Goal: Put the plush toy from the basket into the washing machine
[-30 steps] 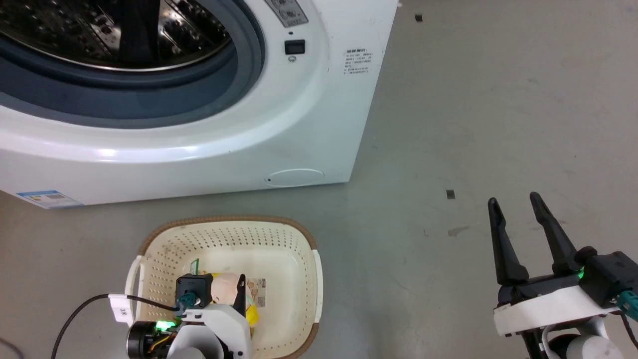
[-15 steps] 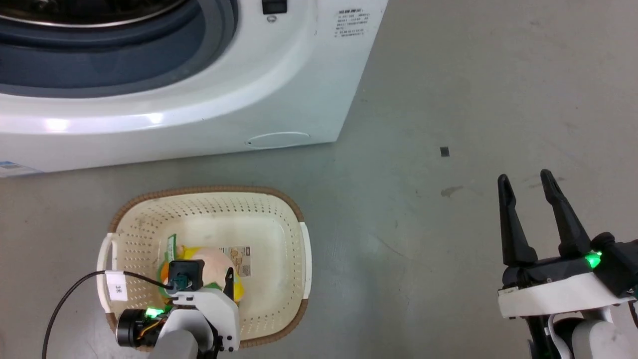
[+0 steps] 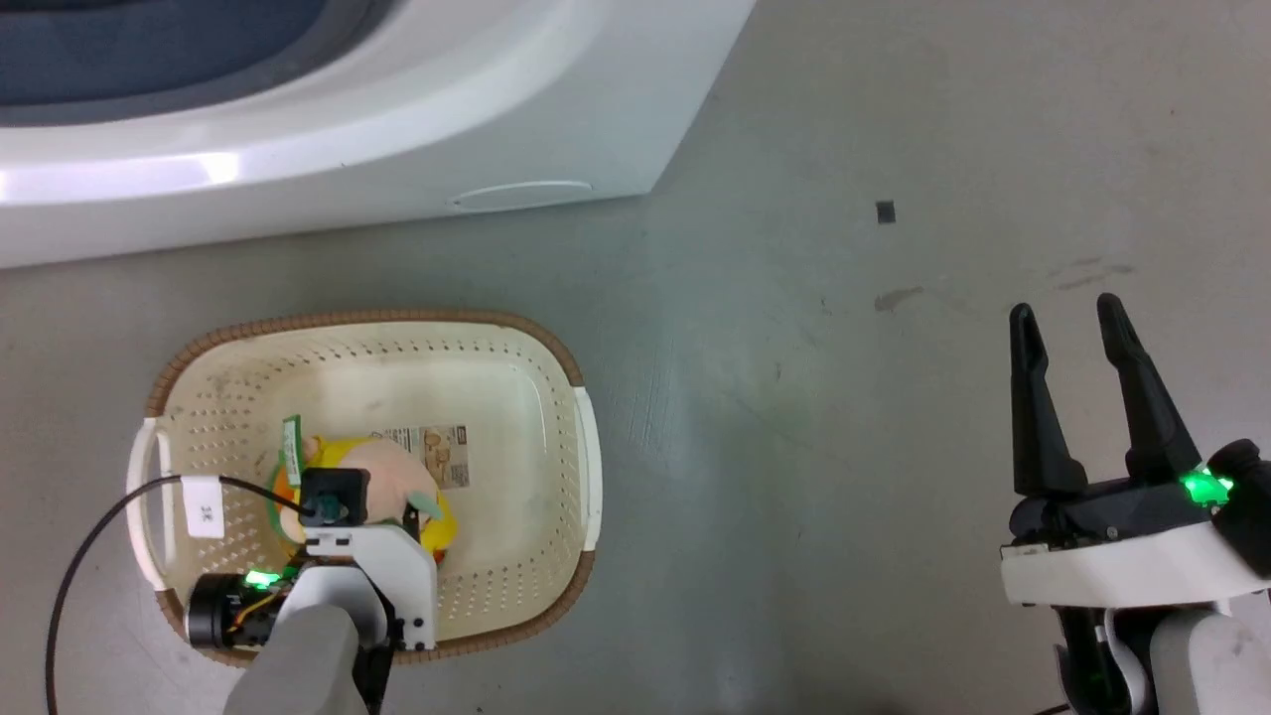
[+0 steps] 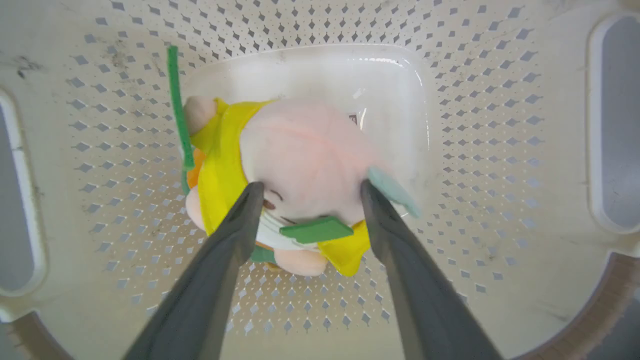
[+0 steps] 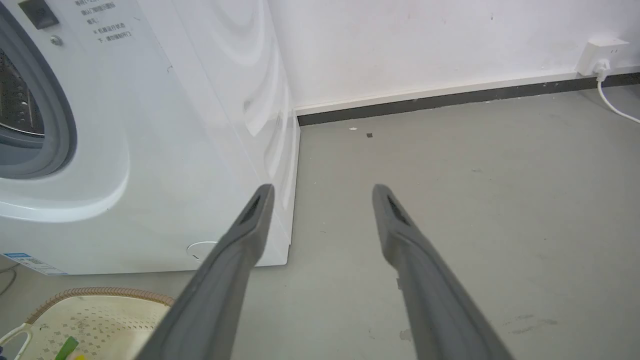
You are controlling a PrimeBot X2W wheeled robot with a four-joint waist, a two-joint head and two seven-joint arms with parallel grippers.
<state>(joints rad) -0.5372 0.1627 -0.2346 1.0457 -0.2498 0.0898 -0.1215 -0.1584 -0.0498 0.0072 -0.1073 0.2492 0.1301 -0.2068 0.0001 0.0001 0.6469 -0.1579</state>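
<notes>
The plush toy (image 4: 300, 160) lies in the middle of the basket (image 3: 556, 348); soft and light, I judge; my left fingers (image 4: 235, 235) stand apart astride its squashy pink head, the best hold; right fingers (image 3: 1038, 417) apart, empty.

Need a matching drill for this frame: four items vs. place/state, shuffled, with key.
Items:
1. pale pink plush toy in yellow clothing
2. cream-white perforated plastic basket with brown rim
3. large white front-loading washing machine
4. right gripper

Places/states:
A. jaws open, above bare grey floor
B. on the floor, in front of the washing machine
C. inside the basket, between the jaws of the left gripper
D. top left of the head view, grey door ring partly showing

Pairs: 1-C, 2-B, 3-D, 4-A.
</notes>
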